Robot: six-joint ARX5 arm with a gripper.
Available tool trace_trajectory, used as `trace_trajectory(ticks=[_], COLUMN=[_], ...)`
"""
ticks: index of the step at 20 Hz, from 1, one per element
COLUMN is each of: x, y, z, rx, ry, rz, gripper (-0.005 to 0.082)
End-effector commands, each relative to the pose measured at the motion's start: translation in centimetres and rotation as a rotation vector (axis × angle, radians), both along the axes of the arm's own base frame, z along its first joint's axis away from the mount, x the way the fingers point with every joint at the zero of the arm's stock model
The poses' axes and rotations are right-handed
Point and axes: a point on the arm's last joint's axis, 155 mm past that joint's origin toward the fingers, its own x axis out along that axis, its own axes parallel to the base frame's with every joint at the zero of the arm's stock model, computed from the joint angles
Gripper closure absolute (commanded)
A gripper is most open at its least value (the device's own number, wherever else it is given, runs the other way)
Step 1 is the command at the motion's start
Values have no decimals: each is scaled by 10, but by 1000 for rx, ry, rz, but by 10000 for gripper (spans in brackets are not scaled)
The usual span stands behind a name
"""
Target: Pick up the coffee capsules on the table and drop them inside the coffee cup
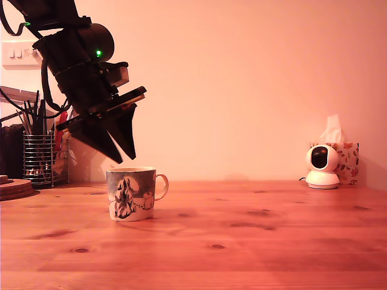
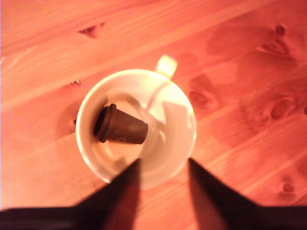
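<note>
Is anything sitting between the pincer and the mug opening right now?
Nothing visible. The pincer hangs open just above the mug, with clear air between its tips and the rim. A brown capsule already lies on its side inside the mug. No other capsule shows in either view.

A home: pine table point(image 1: 254, 241), tissue box point(image 1: 346, 158), wall switch point(image 1: 18, 54).

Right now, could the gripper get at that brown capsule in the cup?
Probably yes. The gripper hangs open just above the cup, and the capsule lies on its side inside with nothing over it. The cup's walls may crowd the fingers.
</note>
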Motion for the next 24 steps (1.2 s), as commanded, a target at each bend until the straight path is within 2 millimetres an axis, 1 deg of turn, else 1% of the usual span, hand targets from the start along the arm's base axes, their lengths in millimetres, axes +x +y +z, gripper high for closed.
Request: trace_trajectory(ticks=[1, 5, 8, 11, 13, 16, 18, 20, 22, 24], x=[5, 7, 7, 1, -9, -33, -50, -69, -83, -91], y=[-3, -6, -11, -12, -11, -4, 3, 10, 16, 21], z=[9, 30, 53, 80, 90, 90, 86, 78, 72, 71], rx=[1, -22, -66, -99, -122, -149, -168, -188, -201, -210], ry=[-45, -105, -158, -213, -241, -252, -268, -252, -248, -239], rz=[-39, -55, -69, -78, -83, -72, -52, -18, 3, 34], gripper=[784, 793, 793, 793, 793, 793, 793, 793, 793, 793])
